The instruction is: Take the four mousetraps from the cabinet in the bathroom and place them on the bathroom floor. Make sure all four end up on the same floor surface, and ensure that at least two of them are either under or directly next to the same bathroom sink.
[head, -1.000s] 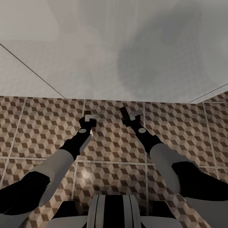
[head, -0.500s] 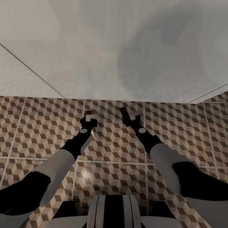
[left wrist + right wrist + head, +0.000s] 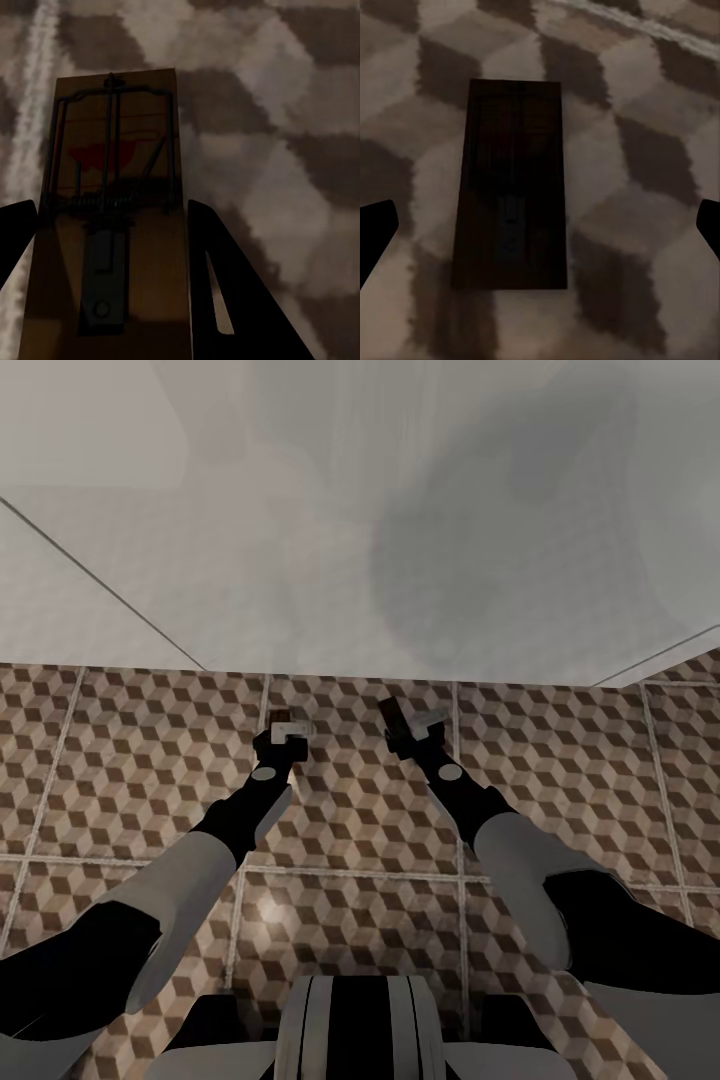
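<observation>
- The head view is evenly and softly lit; the pale wall point(image 3: 330, 510) carries broad, hazy grey shadow patches with no hard edges.
- A small bright glare spot sits on the bathroom floor point(image 3: 268, 908) between the arms.
- Both wrist views are dim and blurred, the tile pattern smeared.
- One mousetrap point(image 3: 112, 217) shows metal detail; the other mousetrap point(image 3: 512, 187) is nearly black in shadow.
</observation>
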You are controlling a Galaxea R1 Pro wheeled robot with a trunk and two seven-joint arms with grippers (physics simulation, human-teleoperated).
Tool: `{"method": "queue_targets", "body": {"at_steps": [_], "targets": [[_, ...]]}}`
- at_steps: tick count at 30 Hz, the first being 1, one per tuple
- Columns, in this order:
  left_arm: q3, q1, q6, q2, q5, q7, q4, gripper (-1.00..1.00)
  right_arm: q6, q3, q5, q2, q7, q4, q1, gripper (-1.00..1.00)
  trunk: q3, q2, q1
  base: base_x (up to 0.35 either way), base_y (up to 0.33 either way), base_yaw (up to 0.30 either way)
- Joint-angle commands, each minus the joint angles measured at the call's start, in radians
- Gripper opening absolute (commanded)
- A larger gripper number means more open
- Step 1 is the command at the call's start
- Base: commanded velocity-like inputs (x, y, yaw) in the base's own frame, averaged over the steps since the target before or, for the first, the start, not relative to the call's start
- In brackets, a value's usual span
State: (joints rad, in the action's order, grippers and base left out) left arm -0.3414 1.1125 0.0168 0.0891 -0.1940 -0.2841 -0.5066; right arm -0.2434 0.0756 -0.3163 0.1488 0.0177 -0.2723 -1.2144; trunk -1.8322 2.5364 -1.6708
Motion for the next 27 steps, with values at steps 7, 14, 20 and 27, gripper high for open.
{"method": "queue_targets", "body": {"at_steps": [7, 14, 20, 27], "targets": [[-0.008, 0.001, 0.002, 0.000, -0.009, -0.009, 0.003, -1.00, -0.002, 0.003, -0.003, -0.009, 0.002, 0.001, 0.000, 1.00, 0.000, 0.000, 0.000, 0.000, 0.000, 0.000], [-0.007, 0.001, -0.004, -0.002, -0.009, -0.011, -0.080, -1.00, -0.002, 0.003, -0.003, -0.011, 0.002, 0.001, 0.000, 1.00, 0.000, 0.000, 0.000, 0.000, 0.000, 0.000], [-0.007, 0.001, -0.006, -0.002, -0.009, -0.012, -0.092, -1.00, -0.002, 0.003, -0.003, -0.011, 0.002, 0.001, 0.000, 1.00, 0.000, 0.000, 0.000, 0.000, 0.000, 0.000], [-0.008, 0.001, -0.008, -0.002, -0.008, -0.012, -0.088, -1.00, -0.002, 0.003, -0.003, -0.012, 0.002, 0.001, 0.000, 1.00, 0.000, 0.000, 0.000, 0.000, 0.000, 0.000]]}}
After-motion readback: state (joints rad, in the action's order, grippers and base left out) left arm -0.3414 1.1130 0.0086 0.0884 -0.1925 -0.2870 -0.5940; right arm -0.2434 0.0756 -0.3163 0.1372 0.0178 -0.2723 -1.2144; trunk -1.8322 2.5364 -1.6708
